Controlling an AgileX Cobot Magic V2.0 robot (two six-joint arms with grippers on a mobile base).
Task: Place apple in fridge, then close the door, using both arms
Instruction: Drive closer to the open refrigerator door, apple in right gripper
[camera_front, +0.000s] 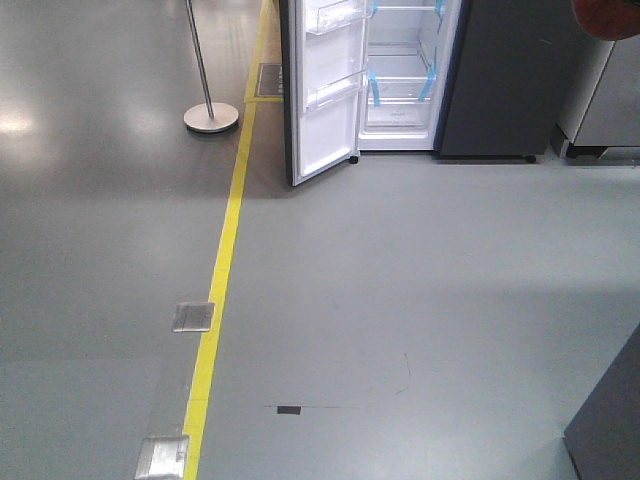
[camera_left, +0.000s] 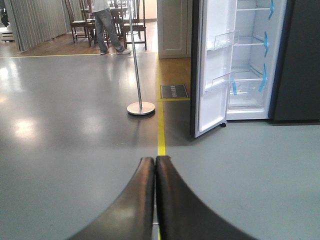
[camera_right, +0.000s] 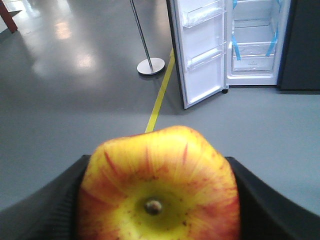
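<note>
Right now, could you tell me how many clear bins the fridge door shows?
2: an upper bin and a lower bin, both on the open door; others may sit above the frame.

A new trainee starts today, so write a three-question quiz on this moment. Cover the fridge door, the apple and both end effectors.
1. True or false: the door of the fridge is shut.
2. Which one holds the apple? A. the left end effector B. the right end effector C. neither
3. Fill in: the left end effector's fingers are ___ together, with nothing between them.

Key: 1. False; the door stands open. 2. B. 3. shut.
</note>
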